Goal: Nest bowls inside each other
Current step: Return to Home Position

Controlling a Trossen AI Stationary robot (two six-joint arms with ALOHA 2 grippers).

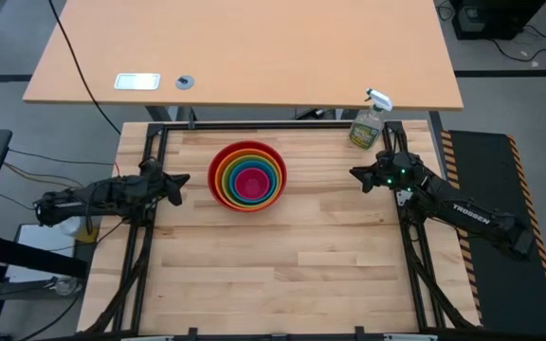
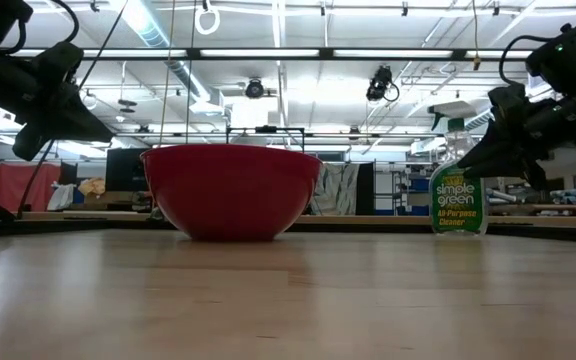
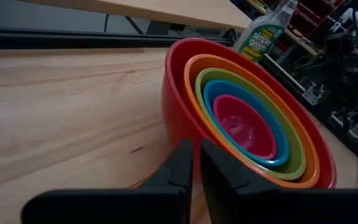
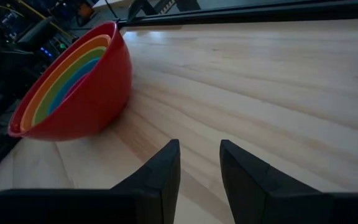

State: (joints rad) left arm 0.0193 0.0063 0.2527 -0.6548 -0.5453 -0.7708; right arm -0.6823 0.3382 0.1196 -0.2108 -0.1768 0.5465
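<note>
The bowls (image 1: 247, 176) stand nested in one stack at the middle of the table's far half. The red one (image 2: 230, 190) is outermost, with its base on the wood. Inside it sit the orange (image 3: 194, 81), lime green (image 3: 291, 163), blue (image 3: 211, 93) and pink (image 3: 244, 124) bowls. My left gripper (image 1: 184, 179) hovers left of the stack, shut and holding nothing, and its fingertips (image 3: 196, 149) point at the red bowl's wall. My right gripper (image 1: 354, 173) hovers right of the stack, open, with bare tabletop between its fingers (image 4: 199, 149).
A clear spray bottle (image 1: 368, 123) of yellowish cleaner stands at the table's far right corner, just behind my right arm. A second, lighter table (image 1: 245, 57) lies beyond the far edge. The wooden top (image 1: 273, 265) nearer than the stack is bare.
</note>
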